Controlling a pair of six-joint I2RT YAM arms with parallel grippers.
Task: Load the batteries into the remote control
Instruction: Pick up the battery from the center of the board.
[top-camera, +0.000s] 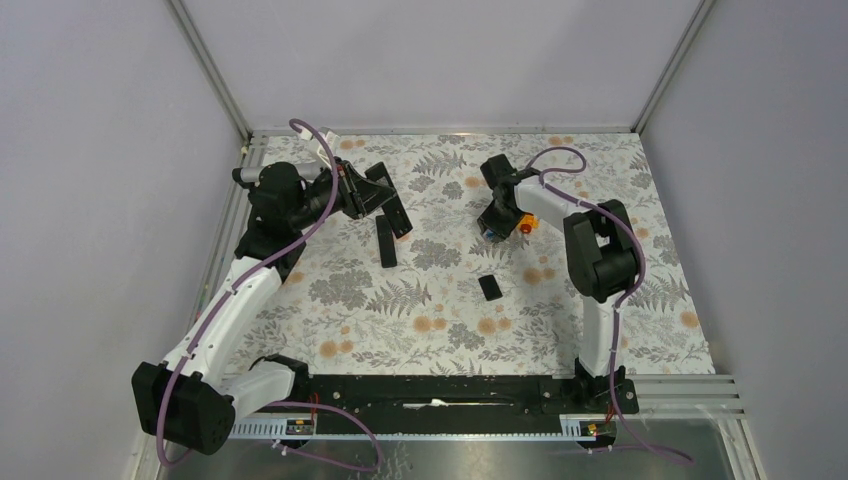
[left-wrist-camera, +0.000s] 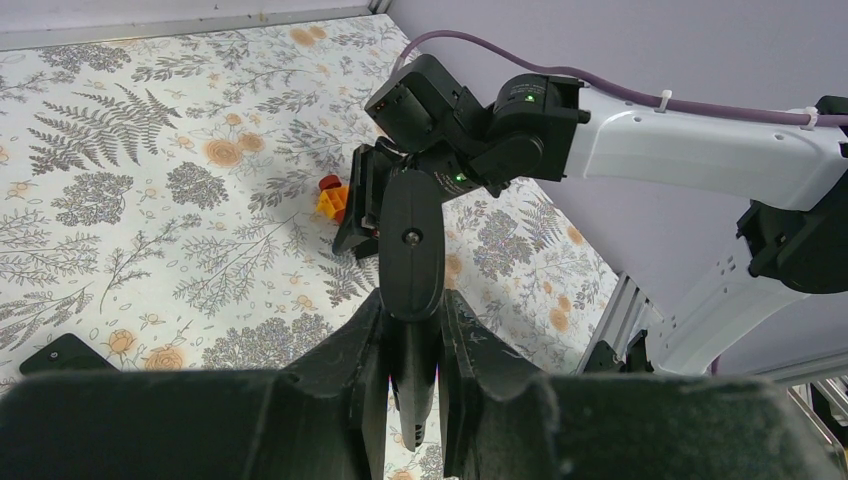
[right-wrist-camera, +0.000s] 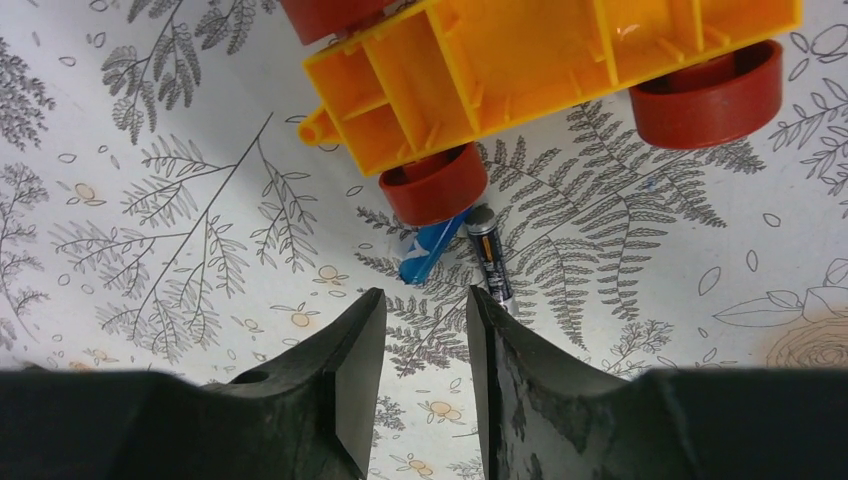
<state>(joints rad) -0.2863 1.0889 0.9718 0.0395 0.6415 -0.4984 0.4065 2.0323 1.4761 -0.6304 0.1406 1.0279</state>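
Observation:
My left gripper (left-wrist-camera: 412, 302) is shut on the slim black remote control (left-wrist-camera: 412, 245), held edge-on and sticking out toward the right arm; in the top view the gripper (top-camera: 388, 205) is at the back left of the mat. Two batteries lie on the mat against a red knob of the orange toy block (right-wrist-camera: 540, 60): a blue one (right-wrist-camera: 425, 250) and a dark one (right-wrist-camera: 488, 262). My right gripper (right-wrist-camera: 418, 296) is open and empty just in front of them, its right finger (right-wrist-camera: 500, 330) at the dark battery's near end. A small black cover (top-camera: 490, 288) lies mid-mat.
A second black bar (top-camera: 386, 243) lies on the mat just in front of the left gripper. The orange toy block (top-camera: 527, 225) sits beside the right gripper (top-camera: 492, 228). Metal frame posts and grey walls bound the floral mat.

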